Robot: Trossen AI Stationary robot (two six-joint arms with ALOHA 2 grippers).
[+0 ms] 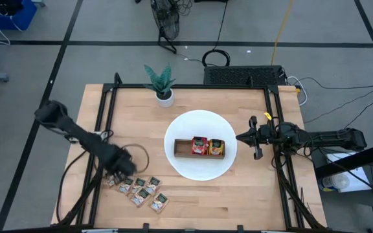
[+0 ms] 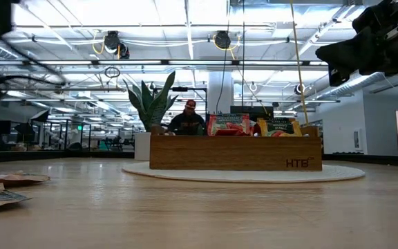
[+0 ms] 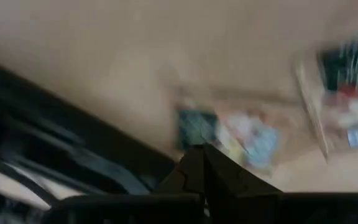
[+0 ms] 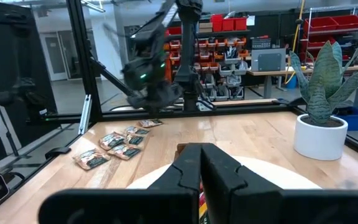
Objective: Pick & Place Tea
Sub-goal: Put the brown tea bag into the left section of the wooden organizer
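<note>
Left gripper [image 1: 116, 169] closed beside flat beige tea sachets [image 1: 141, 189].

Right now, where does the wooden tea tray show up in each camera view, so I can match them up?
High view: the wooden tray lies on the white round plate, mid-table.
Low view: centre, its long side facing us, sachets poking above.
Left wrist view: not in it.
Right wrist view: just an edge behind the right gripper, which is shut.
Shared landmark: the potted plant, behind the tray's left end in the low view.
</note>
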